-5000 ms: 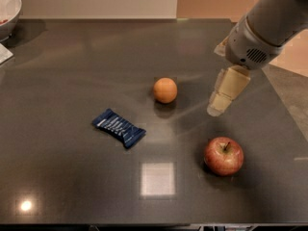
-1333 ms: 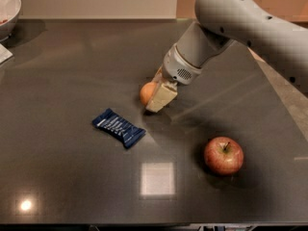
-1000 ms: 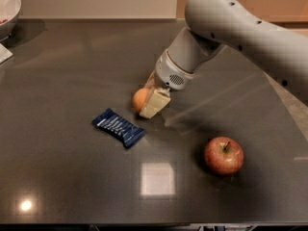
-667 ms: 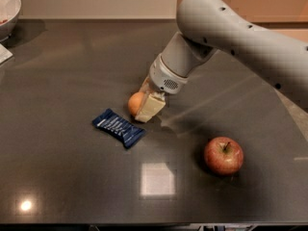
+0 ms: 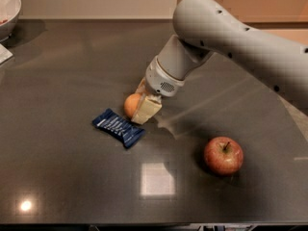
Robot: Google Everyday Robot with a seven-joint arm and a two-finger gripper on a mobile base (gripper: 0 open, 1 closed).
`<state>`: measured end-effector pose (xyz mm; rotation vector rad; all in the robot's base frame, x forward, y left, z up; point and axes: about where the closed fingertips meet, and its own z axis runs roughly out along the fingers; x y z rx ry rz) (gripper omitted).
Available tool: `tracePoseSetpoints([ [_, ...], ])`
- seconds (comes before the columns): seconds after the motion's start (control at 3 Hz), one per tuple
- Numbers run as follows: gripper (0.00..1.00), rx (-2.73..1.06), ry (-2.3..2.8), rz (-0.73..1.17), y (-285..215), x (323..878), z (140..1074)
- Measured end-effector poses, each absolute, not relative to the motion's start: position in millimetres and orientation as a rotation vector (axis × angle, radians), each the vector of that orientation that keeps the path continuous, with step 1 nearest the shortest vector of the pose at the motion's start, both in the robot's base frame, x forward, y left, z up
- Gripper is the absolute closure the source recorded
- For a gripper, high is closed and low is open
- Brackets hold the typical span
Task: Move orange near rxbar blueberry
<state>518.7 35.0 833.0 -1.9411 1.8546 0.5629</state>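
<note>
dark table: the orange, released by the gripper's pale fingers, sits just beyond the bar's far edge. task looks nearly done; only retreating remains.

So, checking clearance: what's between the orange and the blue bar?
Camera view: only bare table between rxbar blueberry and the orange, which the gripper has released.

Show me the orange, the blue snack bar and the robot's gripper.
orange [image 5: 130, 105]: camera view, its visible left side.
rxbar blueberry [image 5: 118, 127]: camera view, wrapper's middle.
gripper [image 5: 140, 106]: camera view, between fingertips, at the orange.
</note>
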Motion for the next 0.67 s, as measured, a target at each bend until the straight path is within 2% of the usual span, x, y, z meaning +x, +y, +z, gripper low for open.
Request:
tracePoseSetpoints([
  [0.33, 0.12, -1.944, 1.854, 0.564, 35.9, 518.1, 832.3],
  [0.67, 0.00, -1.947, 1.853, 0.565, 36.9, 517.5, 831.8],
])
